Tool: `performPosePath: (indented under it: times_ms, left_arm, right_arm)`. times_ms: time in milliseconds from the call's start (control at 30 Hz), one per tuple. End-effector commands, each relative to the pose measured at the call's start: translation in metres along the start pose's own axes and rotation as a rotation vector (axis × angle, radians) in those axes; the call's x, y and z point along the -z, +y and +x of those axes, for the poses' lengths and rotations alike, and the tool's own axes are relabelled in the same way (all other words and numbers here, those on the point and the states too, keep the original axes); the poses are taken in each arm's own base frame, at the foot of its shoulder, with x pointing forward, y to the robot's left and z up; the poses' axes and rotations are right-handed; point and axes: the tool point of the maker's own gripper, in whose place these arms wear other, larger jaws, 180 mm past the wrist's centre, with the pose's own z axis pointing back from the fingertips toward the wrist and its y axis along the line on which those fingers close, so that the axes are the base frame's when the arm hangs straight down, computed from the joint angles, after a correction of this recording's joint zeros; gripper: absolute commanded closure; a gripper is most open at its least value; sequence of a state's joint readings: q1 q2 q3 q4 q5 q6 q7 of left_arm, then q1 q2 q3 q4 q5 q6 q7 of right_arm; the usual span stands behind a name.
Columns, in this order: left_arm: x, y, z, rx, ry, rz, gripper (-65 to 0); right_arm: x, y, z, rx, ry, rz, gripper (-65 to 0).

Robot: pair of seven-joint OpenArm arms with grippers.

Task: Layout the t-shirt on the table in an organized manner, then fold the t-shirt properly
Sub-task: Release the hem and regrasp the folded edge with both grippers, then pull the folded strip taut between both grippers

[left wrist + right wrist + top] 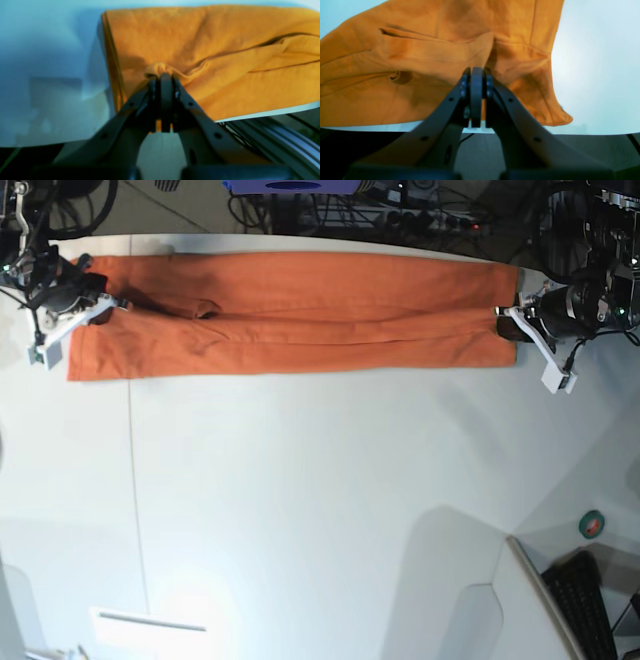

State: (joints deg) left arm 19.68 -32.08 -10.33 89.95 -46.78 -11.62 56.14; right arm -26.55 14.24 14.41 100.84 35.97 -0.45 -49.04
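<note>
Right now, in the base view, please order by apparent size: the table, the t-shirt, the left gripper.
1. The table, largest.
2. The t-shirt.
3. The left gripper, smallest, shut on the t-shirt's end.

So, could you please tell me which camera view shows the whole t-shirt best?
The base view: the t-shirt appears end to end, stretched long across the table. The left wrist view shows only one end of it, bunched at the left end effector; the right wrist view shows only the other end.

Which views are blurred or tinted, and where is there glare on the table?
Left wrist view: soft focus, a blue cast on the table, the tool dark and blurred. Right wrist view: the t-shirt fairly sharp, the tool soft. Base view: sharp, with a bright glare patch near the bottom left.
</note>
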Motion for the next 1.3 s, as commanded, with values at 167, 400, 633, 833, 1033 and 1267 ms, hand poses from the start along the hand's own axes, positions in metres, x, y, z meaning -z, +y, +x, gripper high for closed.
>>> performPosePath:
  times_ms: [167,400,633,833,1033,1267]
  left_arm:
    - [-0.01,0.008,0.013,0.014,-0.037,0.02,-19.9]
    - [-0.041,0.015,0.045,-0.032,-0.199,0.048,-55.8]
    - [-0.002,-0.034,0.026,-0.112,-0.17,-0.08,-4.6]
    - [0.042,-0.037,-0.006,-0.185,-0.084,-0.043,0.0]
    - [0.065,-0.041,-0.011,-0.054,-0.066,0.057,0.0]
    - [0.088,-0.05,0.016,-0.044,-0.057,0.03,0.0]
  right_arm:
    - [-0.007,-0.012,0.013,0.012,-0.047,-0.027,-24.6]
    - [-0.025,-0.029,0.024,0.035,-0.102,-0.067,-24.3]
    - [0.002,-0.004,0.058,0.024,-0.155,-0.001,0.0]
    - [0.04,-0.028,0.061,0.117,-0.075,-0.035,0.0]
    - [0.058,-0.066,0.072,0.157,-0.067,-0.106,0.0]
    - [0.074,-0.072,0.088,0.153,-0.062,-0.125,0.0]
